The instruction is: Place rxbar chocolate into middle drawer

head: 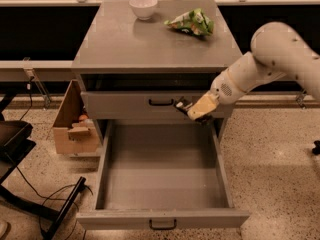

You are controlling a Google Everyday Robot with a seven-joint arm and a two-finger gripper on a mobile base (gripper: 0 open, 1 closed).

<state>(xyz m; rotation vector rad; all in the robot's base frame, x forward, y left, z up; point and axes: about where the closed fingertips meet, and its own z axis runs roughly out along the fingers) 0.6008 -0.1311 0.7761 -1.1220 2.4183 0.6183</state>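
My gripper (194, 110) hangs just above the back right part of the open middle drawer (165, 176), in front of the closed drawer face above it. It is shut on the rxbar chocolate (181, 104), whose dark wrapper sticks out to the left of the pale fingers (203, 106). The white arm comes in from the right. The middle drawer is pulled fully out, its grey floor is bare, and its black handle (162, 225) is at the front edge.
The closed upper drawer (125, 105) has a black handle (161, 102). On the cabinet top (125, 44) stand a white bowl (143, 6) and a green-and-white snack bag (191, 22). A cardboard box (75, 126) and a black chair base (30, 194) are at the left.
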